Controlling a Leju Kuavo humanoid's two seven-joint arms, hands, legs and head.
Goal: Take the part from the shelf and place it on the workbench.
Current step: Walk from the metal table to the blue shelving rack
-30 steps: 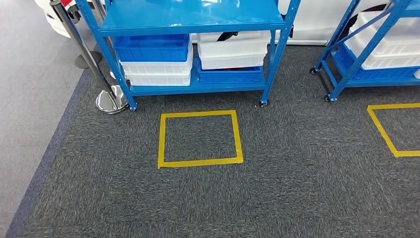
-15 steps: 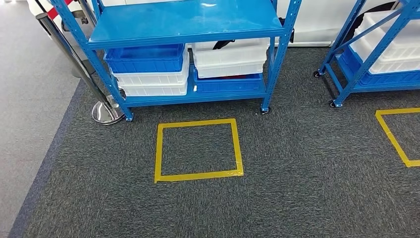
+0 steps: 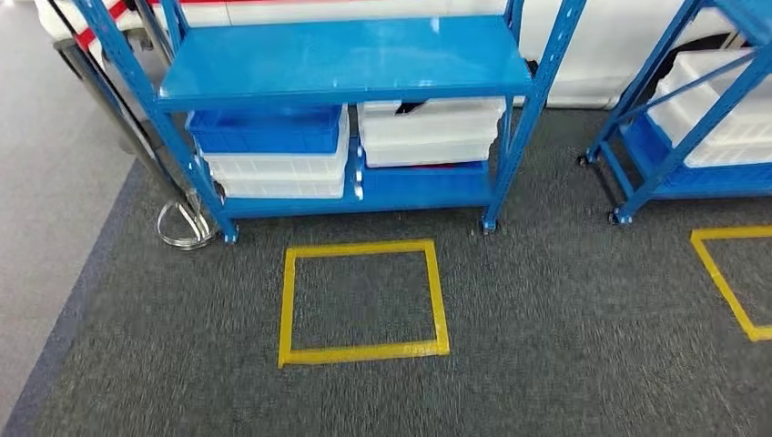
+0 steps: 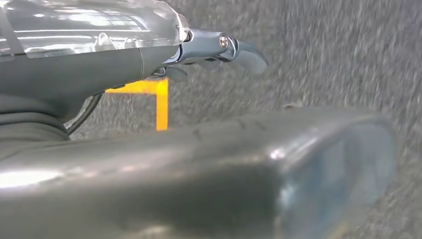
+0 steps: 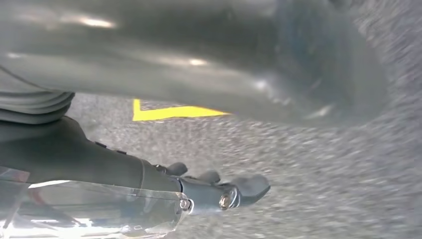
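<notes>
Shelf [image 3: 341, 59] stands ahead across the carpet [image 3: 546, 364], beyond the yellow tape square [image 3: 361, 301]; its long axis runs side to side across the head view; the part itself cannot be made out, perhaps lying in 1 of the bins [image 3: 428, 132] on the lower level. Left hand [image 4: 214, 50] and right hand [image 5: 219, 191] hang over carpet, holding nothing, fingers loosely extended; neither looks nearer, so approach likely comes first.
</notes>
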